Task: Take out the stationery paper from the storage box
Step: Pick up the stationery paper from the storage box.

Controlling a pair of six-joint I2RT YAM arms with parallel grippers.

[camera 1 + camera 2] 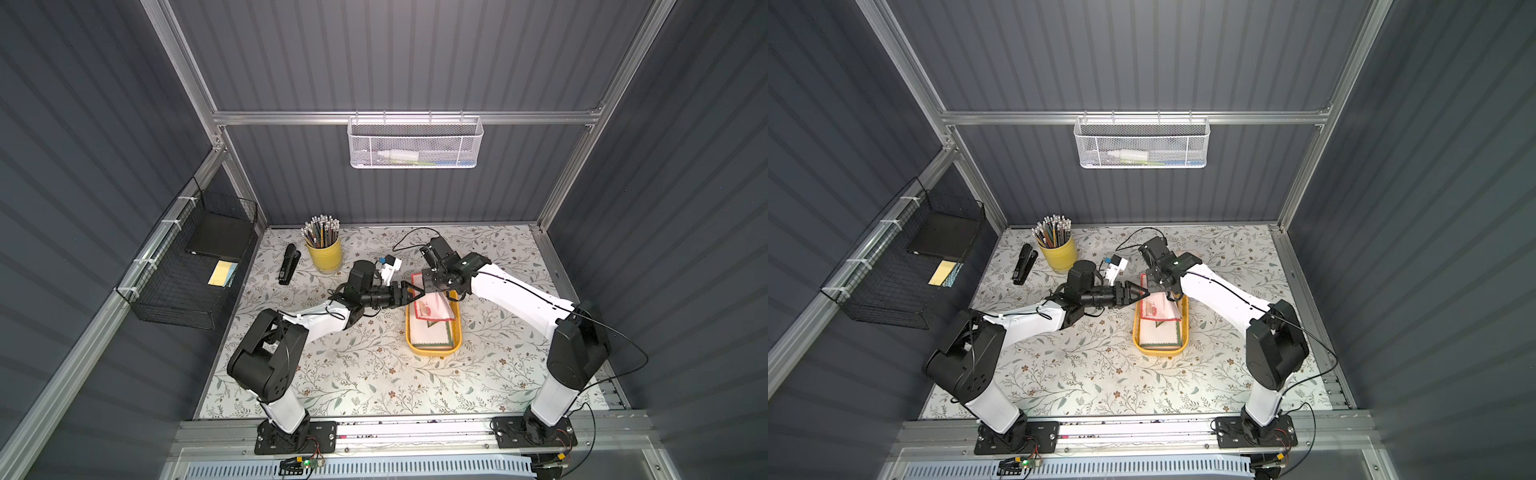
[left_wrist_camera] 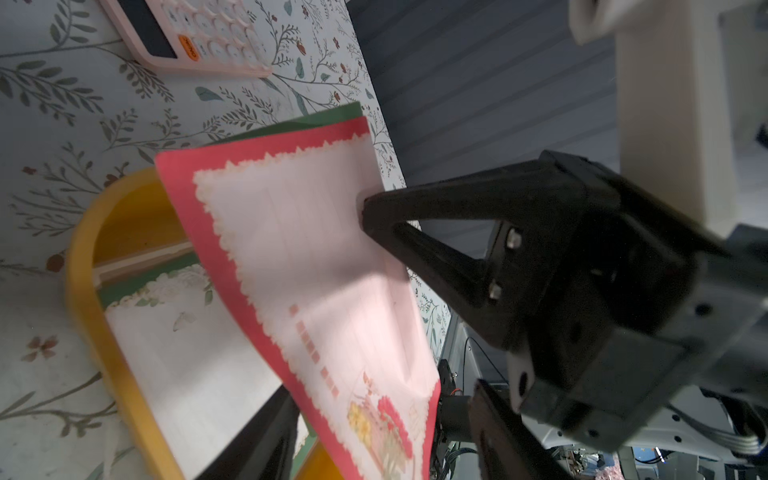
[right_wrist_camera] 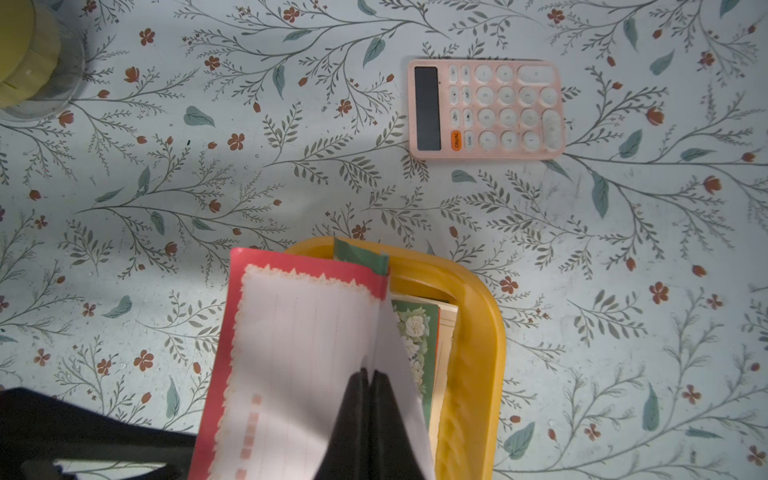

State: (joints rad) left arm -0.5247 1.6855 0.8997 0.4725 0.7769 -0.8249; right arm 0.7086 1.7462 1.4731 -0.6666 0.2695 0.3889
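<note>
1 sheet (image 3: 299, 353), maybe 2, in right gripper (image 3: 368, 376)

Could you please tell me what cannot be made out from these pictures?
- Stacked sheets in the shallow yellow plastic tray: count unclear; the lifted red-bordered letter sheet partly covers them in both wrist views.
- White mesh wall basket: contents too small behind the mesh in both top views.
- Left hand: one finger cut off by the left wrist view's edge; contact with the sheet unclear.
</note>
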